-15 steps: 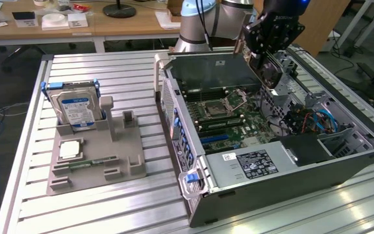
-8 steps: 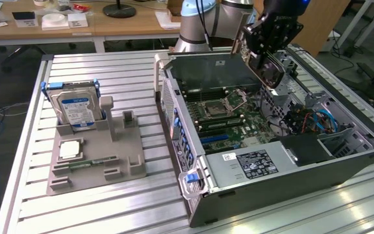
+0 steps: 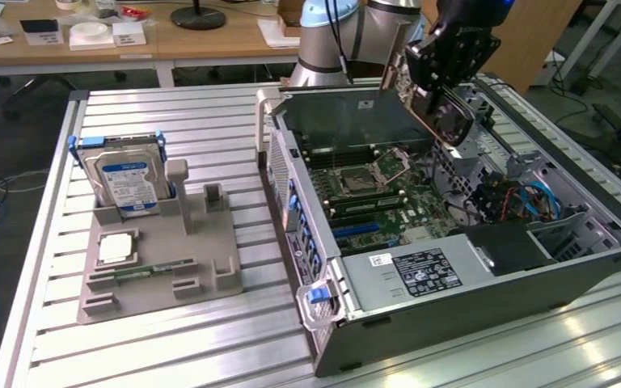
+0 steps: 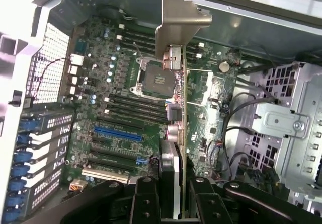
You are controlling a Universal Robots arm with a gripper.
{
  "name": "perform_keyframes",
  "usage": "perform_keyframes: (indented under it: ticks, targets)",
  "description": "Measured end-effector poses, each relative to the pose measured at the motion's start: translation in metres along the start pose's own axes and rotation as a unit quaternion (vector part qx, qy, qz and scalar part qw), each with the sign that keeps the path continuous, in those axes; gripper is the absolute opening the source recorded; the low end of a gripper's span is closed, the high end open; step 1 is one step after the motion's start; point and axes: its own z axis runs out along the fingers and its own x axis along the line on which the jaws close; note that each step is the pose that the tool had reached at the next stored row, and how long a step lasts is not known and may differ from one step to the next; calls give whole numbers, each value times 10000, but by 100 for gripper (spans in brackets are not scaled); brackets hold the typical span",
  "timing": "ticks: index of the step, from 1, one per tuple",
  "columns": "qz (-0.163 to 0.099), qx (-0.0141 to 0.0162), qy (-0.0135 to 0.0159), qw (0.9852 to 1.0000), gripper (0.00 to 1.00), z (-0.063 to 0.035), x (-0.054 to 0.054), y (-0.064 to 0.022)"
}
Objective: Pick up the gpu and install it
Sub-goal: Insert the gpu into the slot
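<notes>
Green-boarded gpu (image 4: pixel 183 128) is clamped edge-on in the claw (image 4: pixel 173 191), silver bracket (image 4: pixel 177 25) at its far end, hanging above the open computer case (image 3: pixel 472 303), not yet seated; motherboard (image 4: pixel 115 108) lies below the claw.

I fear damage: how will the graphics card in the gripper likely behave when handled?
The graphics card looks thin and flat, so probably stiff and light. Gripped near the middle by the gripper, it could tilt if bumped. Its exposed connectors look fragile against the metal case.
</notes>
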Motion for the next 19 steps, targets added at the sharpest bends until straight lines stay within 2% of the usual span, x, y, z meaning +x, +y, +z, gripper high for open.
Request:
perform_keyframes:
  ticks: [12,19]
  targets:
    - [-520,-13,17,9986,28,0,9,0]
    - [-819,-19,26,9966,28,0,10,-4]
